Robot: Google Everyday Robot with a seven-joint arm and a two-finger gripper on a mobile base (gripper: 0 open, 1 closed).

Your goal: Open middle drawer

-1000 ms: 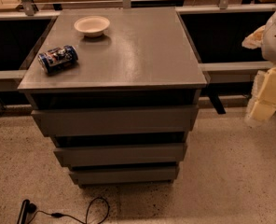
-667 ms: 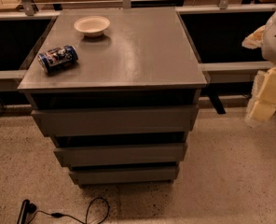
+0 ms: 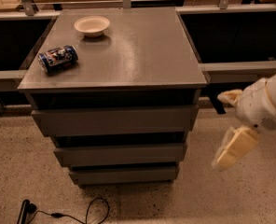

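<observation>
The grey-brown cabinet has three handleless drawer fronts stacked under its top. The middle drawer (image 3: 121, 154) is the medium front between the taller top front (image 3: 114, 121) and the slim bottom front (image 3: 124, 174); it looks pushed in. My gripper (image 3: 231, 124) hangs to the right of the cabinet, a little higher than its top and apart from the drawers. Its cream fingers (image 3: 234, 148) are spread wide and hold nothing.
On the cabinet top (image 3: 142, 50) lie a blue can (image 3: 58, 59) on its side at the left and a white bowl (image 3: 92, 25) at the back. A black cable (image 3: 58, 213) lies on the speckled floor in front. Dark shelving runs behind on both sides.
My gripper has moved down and to the left, from well above the height of the cabinet top to just above it. The drawers, can and bowl have not moved.
</observation>
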